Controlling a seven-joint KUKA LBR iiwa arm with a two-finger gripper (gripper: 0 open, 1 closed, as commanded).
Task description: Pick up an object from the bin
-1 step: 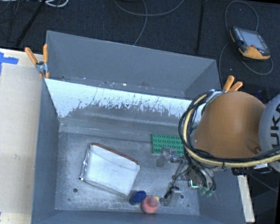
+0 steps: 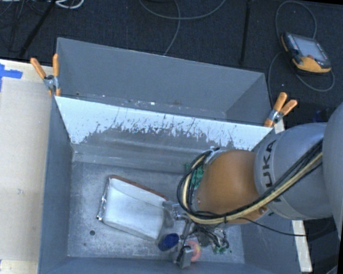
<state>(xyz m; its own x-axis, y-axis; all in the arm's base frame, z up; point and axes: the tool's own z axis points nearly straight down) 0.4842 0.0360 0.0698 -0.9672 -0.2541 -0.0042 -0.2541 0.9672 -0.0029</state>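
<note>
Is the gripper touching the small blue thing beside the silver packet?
Cannot tell. In the camera view the gripper sits right beside the small blue thing; neither contact nor gap is plain.

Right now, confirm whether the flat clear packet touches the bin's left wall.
No: the flat clear packet lies mid-floor, with bare grey floor between it and the bin's left wall.

The arm is a thick, rounded silver-grey shell, with dark KUKA lettering just right of the smooth orange cover. Black and yellowish cables loop round that cover's left and lower edges; below it sits the small dark metal claw.
</note>
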